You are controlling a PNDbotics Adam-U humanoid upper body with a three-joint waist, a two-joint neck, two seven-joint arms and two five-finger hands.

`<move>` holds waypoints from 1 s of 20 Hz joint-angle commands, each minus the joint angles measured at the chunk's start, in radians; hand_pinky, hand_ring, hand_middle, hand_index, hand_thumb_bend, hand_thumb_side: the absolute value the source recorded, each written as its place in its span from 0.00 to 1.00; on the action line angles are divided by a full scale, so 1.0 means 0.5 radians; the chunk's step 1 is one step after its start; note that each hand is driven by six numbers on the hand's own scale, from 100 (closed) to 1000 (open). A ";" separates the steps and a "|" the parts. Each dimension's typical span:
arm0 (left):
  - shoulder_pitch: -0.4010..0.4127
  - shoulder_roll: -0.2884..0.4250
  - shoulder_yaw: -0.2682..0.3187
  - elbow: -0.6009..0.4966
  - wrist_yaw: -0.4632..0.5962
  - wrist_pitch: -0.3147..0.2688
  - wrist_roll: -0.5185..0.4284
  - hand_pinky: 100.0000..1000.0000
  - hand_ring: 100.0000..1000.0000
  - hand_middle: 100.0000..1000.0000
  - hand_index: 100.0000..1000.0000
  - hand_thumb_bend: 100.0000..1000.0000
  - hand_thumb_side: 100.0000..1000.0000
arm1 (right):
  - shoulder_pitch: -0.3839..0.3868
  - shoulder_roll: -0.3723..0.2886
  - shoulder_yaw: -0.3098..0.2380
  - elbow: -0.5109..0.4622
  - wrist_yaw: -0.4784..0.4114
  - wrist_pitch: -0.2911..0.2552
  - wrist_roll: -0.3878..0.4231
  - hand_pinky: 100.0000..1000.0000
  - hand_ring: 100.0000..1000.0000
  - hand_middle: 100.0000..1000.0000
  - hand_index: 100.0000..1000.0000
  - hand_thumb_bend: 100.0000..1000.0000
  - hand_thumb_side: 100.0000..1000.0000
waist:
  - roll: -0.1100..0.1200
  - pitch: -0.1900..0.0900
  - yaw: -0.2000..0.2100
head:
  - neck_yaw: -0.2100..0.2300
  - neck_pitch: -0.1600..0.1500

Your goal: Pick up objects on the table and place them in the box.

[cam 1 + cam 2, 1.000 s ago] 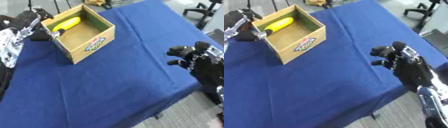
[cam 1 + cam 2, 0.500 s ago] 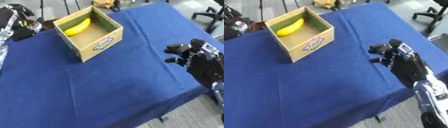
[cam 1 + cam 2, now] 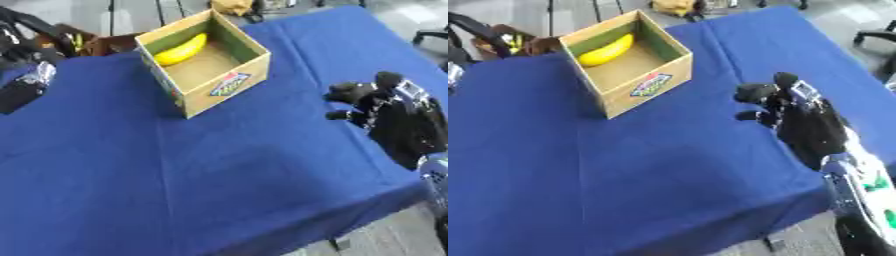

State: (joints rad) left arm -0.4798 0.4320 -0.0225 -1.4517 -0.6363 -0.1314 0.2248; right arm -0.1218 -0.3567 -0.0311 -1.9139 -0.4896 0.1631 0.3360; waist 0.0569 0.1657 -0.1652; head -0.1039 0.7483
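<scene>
Cardboard box [image 3: 206, 61], open-topped, on a blue tablecloth [image 3: 219, 175] toward the far side. Front wall carries a diamond-shaped label [image 3: 230, 83] in red, blue and green; its writing cannot be read.

Contents: one yellow banana [image 3: 180, 49], lying along the box's far-left inner wall, resting on the floor of the box.

Right hand [image 3: 785, 107]: black, at the table's right edge, well apart from the box and nearer the viewer than it; fingers stretched out, holding nothing, not touching the banana.

Left hand [image 3: 26, 82]: only partly seen at the left edge, over the table's far left part and left of the box, apart from it; whether its fingers are spread or closed cannot be told.
</scene>
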 commanded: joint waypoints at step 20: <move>0.599 -0.402 0.049 -0.678 0.760 0.115 0.121 0.52 0.50 0.46 0.57 0.09 0.87 | 0.076 -0.023 -0.054 -0.029 0.003 -0.042 -0.056 0.72 0.84 0.71 0.54 0.00 0.75 | -0.080 -0.052 0.180 | 0.118 0.043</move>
State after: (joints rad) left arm -0.1747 0.2239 -0.0077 -1.7729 -0.2789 -0.0650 0.2862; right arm -0.0785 -0.3549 -0.0489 -1.9140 -0.4892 0.1450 0.3115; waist 0.0183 0.1527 -0.0735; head -0.0499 0.7645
